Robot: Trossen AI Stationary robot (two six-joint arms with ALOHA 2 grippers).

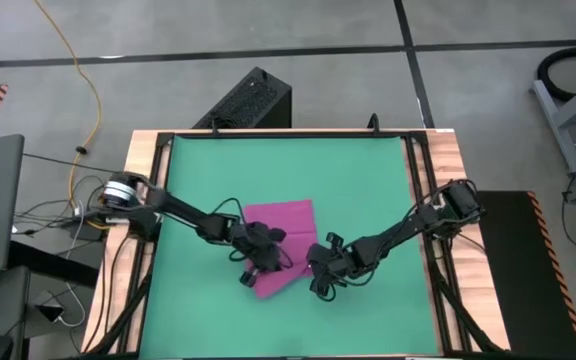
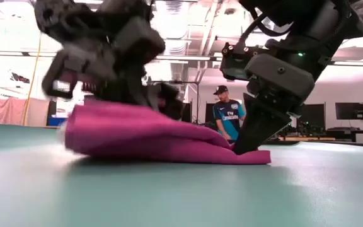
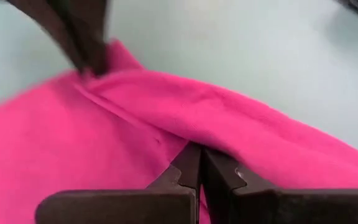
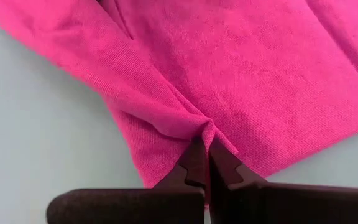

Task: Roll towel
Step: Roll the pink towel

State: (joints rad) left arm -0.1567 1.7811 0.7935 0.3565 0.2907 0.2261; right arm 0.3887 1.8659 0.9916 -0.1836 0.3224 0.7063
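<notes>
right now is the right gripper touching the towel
Touching. The right wrist view shows the right gripper shut, pinching a fold of the towel between its fingertips; the low view agrees.

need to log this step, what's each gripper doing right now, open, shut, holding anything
left gripper: shut, pinching a fold of the towel.
right gripper: shut, pinching the towel's edge.

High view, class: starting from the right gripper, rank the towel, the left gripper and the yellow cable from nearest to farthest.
1. Towel: pinched in the right gripper, mid-mat.
2. Left gripper: across the towel's near edge, also clamped on it.
3. Yellow cable: on the floor beyond the table's far left corner.
</notes>
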